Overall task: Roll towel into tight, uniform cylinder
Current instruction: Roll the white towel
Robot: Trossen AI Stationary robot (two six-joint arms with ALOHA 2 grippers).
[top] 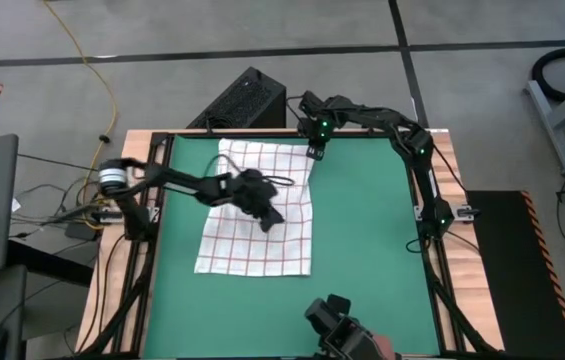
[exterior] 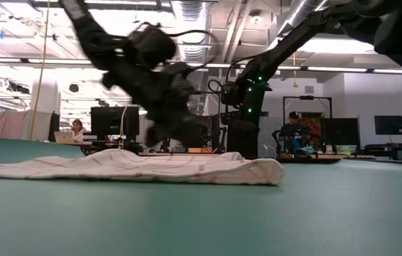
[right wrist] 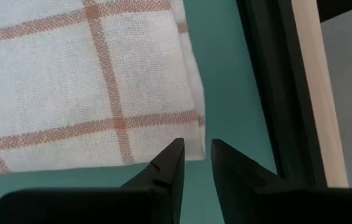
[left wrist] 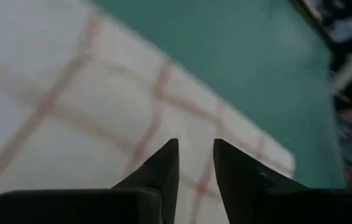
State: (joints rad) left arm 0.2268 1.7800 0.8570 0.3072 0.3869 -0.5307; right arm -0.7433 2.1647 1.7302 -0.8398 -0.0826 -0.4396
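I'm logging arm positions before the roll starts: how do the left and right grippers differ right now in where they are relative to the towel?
The left gripper is over the middle of the towel, with checked cloth in part of its wrist view; the right gripper is at the towel's far corner by the mat's edge, its tips over green mat just off the corner. Shared: both have a narrow gap between the fingers and hold nothing.
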